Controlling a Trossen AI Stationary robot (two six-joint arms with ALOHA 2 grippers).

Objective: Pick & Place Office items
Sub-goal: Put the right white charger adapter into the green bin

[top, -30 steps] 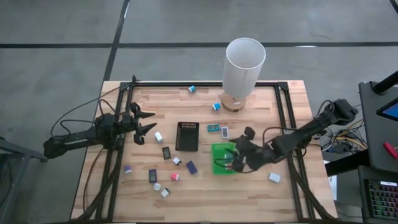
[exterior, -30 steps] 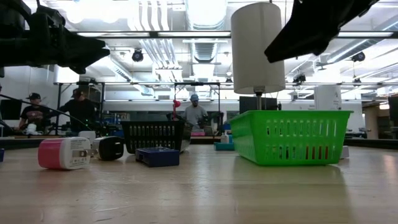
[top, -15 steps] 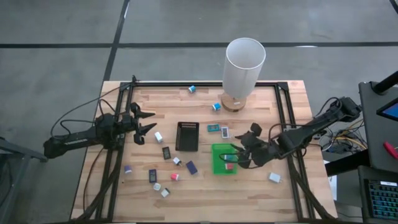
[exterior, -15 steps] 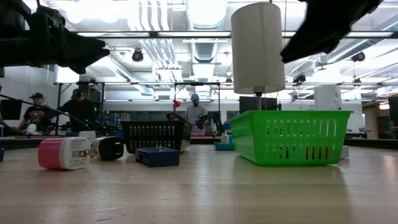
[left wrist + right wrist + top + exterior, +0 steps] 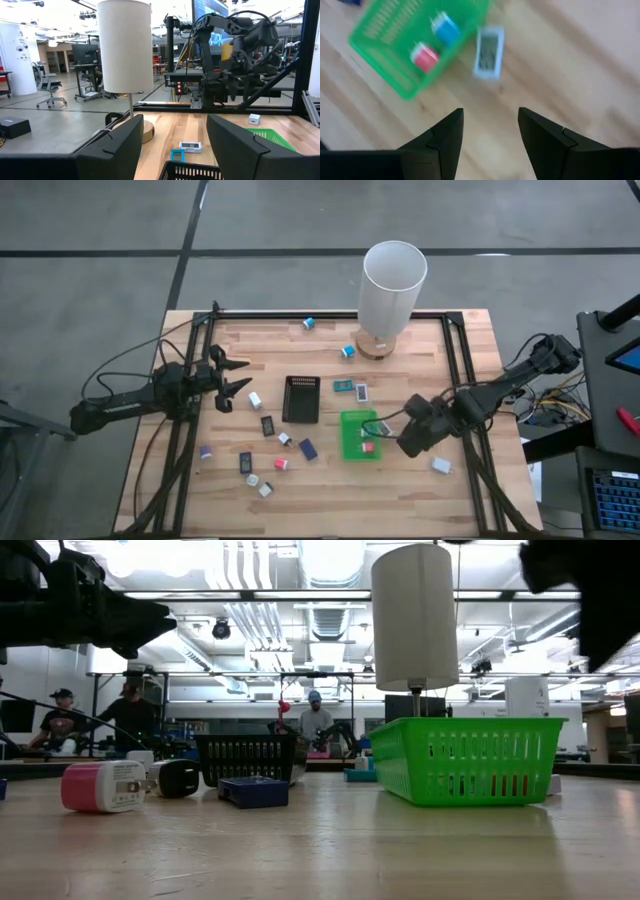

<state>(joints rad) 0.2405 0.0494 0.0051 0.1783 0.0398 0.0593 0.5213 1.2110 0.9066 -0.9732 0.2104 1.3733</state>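
The right pincer (image 5: 404, 434) hung empty, fingers apart, beside the green tray (image 5: 349, 442), which held a pink-red block (image 5: 367, 447) lying square to its sides. The left pincer (image 5: 240, 378) waited open over the counter (image 5: 330, 490).

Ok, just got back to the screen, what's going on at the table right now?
The robot is sorting small office items into trays. The right pincer, open and empty, hangs just right of the green tray, which already holds a pink-red piece and a blue one. The left pincer waits open near the table's left edge. The other pieces lie scattered on the table, several near the black tray.
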